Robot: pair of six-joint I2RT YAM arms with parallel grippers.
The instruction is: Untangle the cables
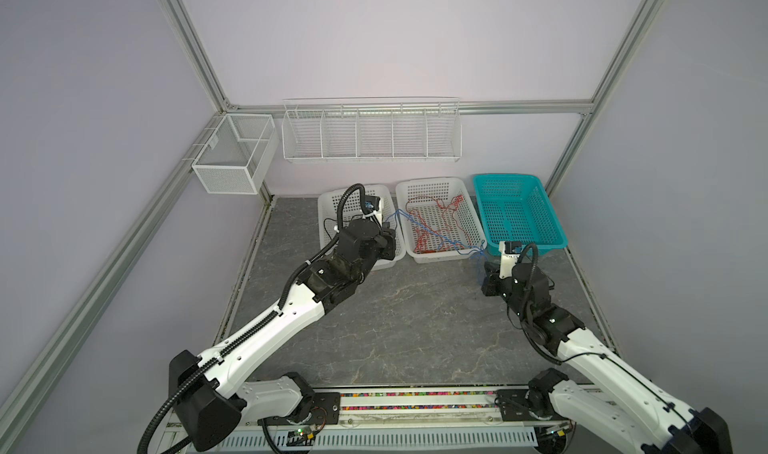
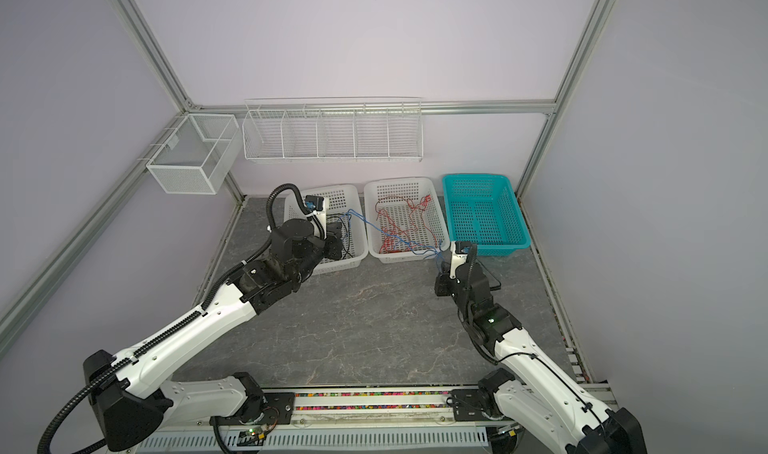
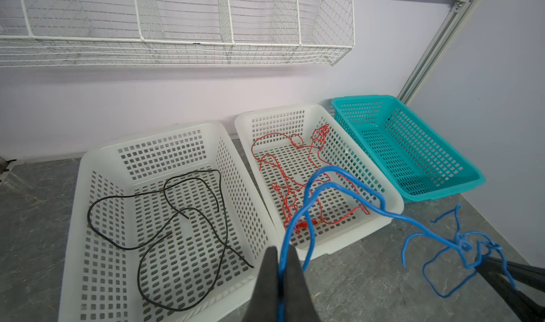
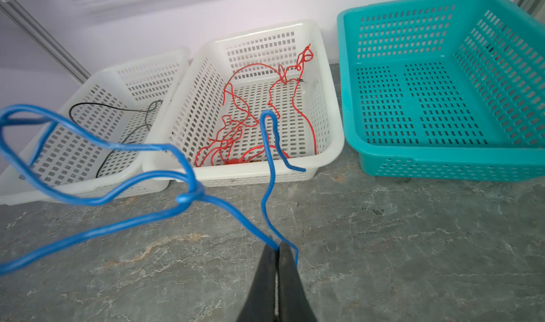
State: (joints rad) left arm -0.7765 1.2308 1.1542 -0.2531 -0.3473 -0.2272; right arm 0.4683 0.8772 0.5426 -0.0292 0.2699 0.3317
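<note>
Slotted duct (image 1: 374,437) front; grey marbled tabletop (image 1: 407,319) under blue cable (image 4: 188,199); lilac walls (image 1: 395,36).

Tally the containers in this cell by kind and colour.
White plastic baskets: 2
Teal plastic basket: 1
Wall wire racks: 2
Total: 5

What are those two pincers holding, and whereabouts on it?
Both hold the same blue cable, strung between them. The left pincer pinches it on one side of its knot, the right pincer on the other, nearer the knot.
</note>
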